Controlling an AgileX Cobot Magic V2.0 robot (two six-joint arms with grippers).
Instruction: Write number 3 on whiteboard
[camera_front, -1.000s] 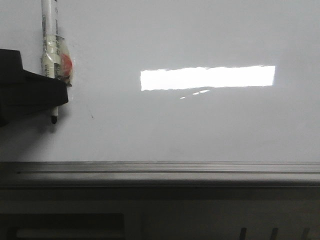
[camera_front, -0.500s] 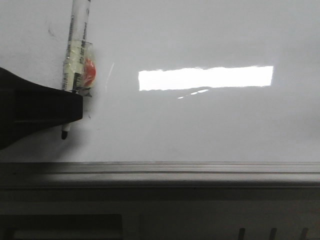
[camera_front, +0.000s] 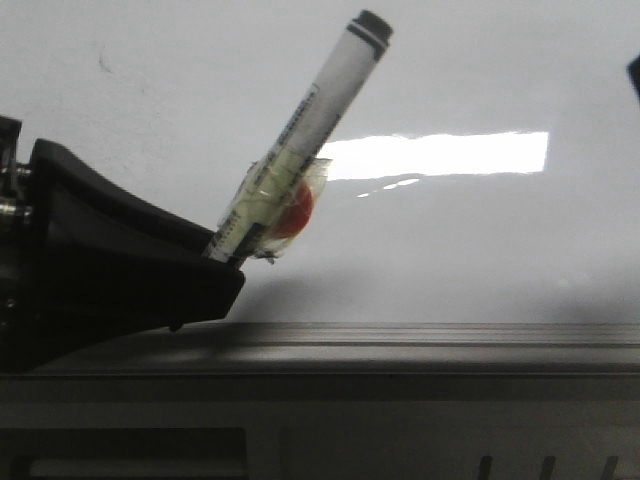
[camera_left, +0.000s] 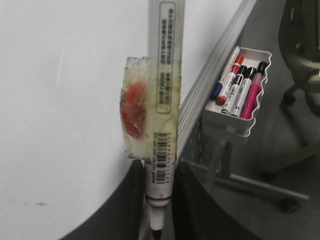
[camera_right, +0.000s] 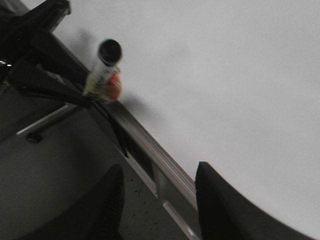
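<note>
My left gripper is shut on a white marker pen with yellowed tape and a red patch round its barrel. The pen leans to the right, its capped end up. Its black tip sits between my fingers and is hidden in the front view. The gripper is low over the whiteboard, near its silver-grey edge strip. No number 3 shows on the board. My right gripper is open and empty over the edge strip; it sees the pen.
A bright rectangular reflection lies on the board. A small grey tray with several markers hangs beyond the board's edge. A dark part pokes in at the front view's right edge. A faint speck marks the board.
My left gripper has moved right and toward the board's near edge. The pen has tipped from nearly upright to leaning right, and its tip is now hidden in the front view.
</note>
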